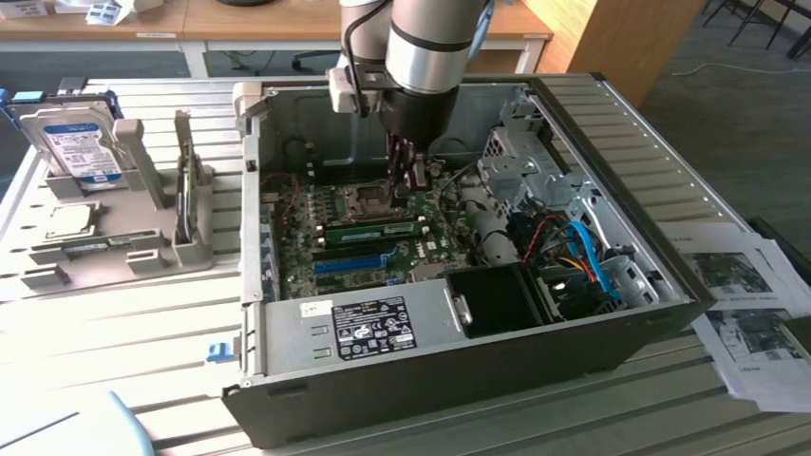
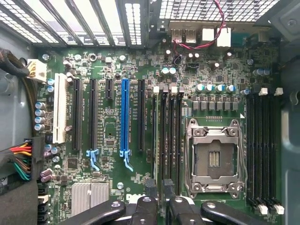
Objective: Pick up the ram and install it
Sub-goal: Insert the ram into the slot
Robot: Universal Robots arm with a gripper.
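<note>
The ram (image 1: 374,231) is a long green stick with dark chips. It stands on edge in a memory slot of the motherboard (image 1: 419,249), between the blue slot (image 1: 348,263) and the CPU socket (image 1: 361,199). In the wrist view the ram (image 2: 164,140) shows edge-on as a dark strip among the black memory slots (image 2: 174,140). My gripper (image 1: 405,190) hangs inside the case just above one end of the stick. Its black fingers (image 2: 151,194) straddle that end of the slot bank, and the gripper (image 2: 160,193) is open with nothing held.
The open PC case (image 1: 633,313) walls the arm in on all sides. Drive cages and blue and orange cables (image 1: 576,252) fill the exterior view's right. A second slot bank (image 2: 262,150) lies beyond the CPU socket (image 2: 213,159). A grey fixture with a hard drive (image 1: 79,142) stands outside, with papers (image 1: 747,294) opposite.
</note>
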